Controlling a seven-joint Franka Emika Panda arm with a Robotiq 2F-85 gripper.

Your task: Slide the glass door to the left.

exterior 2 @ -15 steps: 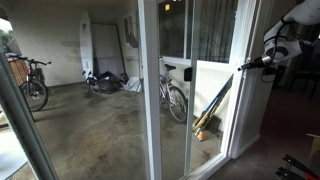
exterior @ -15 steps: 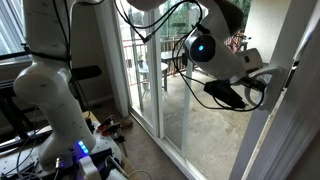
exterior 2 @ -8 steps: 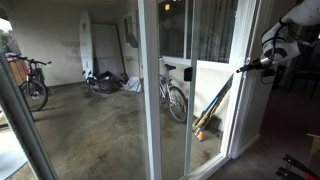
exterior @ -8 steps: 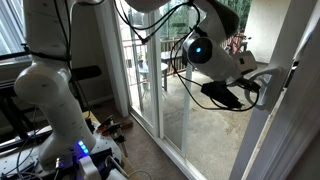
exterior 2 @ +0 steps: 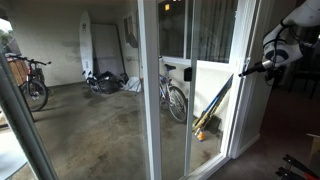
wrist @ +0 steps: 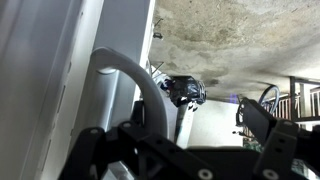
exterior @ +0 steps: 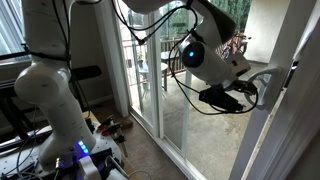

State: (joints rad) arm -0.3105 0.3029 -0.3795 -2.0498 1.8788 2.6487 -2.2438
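In an exterior view, the white robot arm [exterior: 50, 95] stands indoors. Its black gripper [exterior: 243, 97] is stretched toward the white-framed upright edge of the glass door [exterior: 272, 115]. The gripper is near the grey handle [exterior: 293, 73] and slightly lower than it. From this angle I cannot tell whether the jaws are apart or whether they touch the handle. Black cables [exterior: 150, 25] loop over the arm on the side away from the handle.

In an exterior view taken from indoors, looking out through the panes, the gripper [exterior 2: 243, 70] meets the door's [exterior 2: 243, 115] vertical edge. The handle itself is too small to make out here. A bicycle [exterior 2: 175, 97] leans outside, well away from that edge, and a second bicycle [exterior 2: 30, 82] and a pale surfboard [exterior 2: 88, 45] stand much farther off.

In the wrist view, the handle [wrist: 128, 78] curves out from the white frame [wrist: 45, 70] as a grey loop. The gripper [wrist: 180, 150] is spread open, with one finger on each side of the loop's lower run. There is a gap between the far finger and the handle. Contact on the near side cannot be judged. Beyond the handle, a concrete floor [wrist: 235, 35] shows through the glass.
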